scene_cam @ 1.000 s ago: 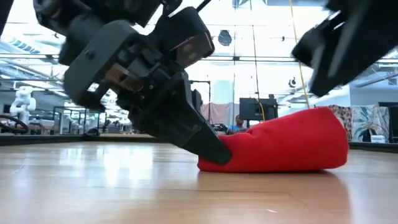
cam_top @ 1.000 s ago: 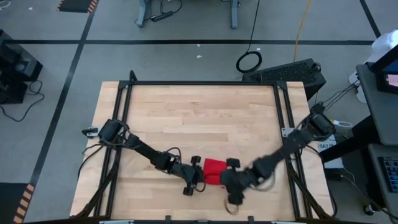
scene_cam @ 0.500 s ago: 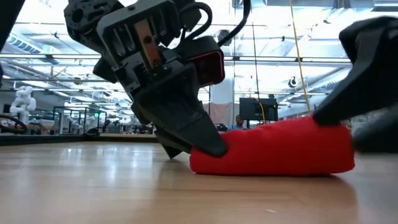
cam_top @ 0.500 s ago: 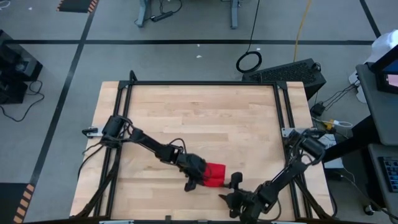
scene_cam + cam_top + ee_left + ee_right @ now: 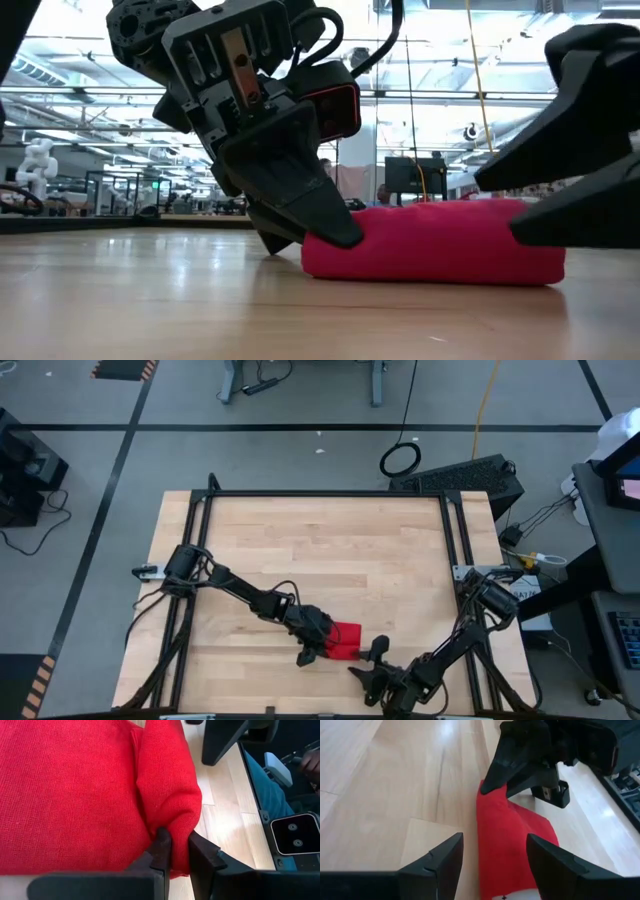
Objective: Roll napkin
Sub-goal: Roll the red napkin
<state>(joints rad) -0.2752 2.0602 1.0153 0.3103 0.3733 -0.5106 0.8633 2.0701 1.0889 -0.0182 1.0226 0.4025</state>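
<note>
Napkin (image 5: pixel 345 641) lies bunched into a short, thick roll on the surface (image 5: pixel 330 550), low in the high view at about 6 o'clock from its centre, close to the near edge. The left claw (image 5: pixel 312 651) sits at the roll's 9 o'clock end, its fingers (image 5: pixel 162 851) pressed nearly together and pinching a fold of the red cloth between them; the left wrist view shows the fabric puckered into that nip. The right claw (image 5: pixel 372 658) hangs just off the roll's 4 o'clock side, fingers (image 5: pixel 445 865) spread wide with nothing in them, the cloth lying between and beyond them but apart from both pads.

By my reading the rolling is largely done: the cloth is already a compact bundle, not a flat sheet, and this looks like the tidying or finishing stage, one end held while the other arm stands free. Whether the roll is even along its length I cannot tell.

Next, the move probably calls for the right claw to move in to the roll's right end while the left claw stays at its own end, so the layers stay wound. The right claw could then steady the far end if the roll slumps.
</note>
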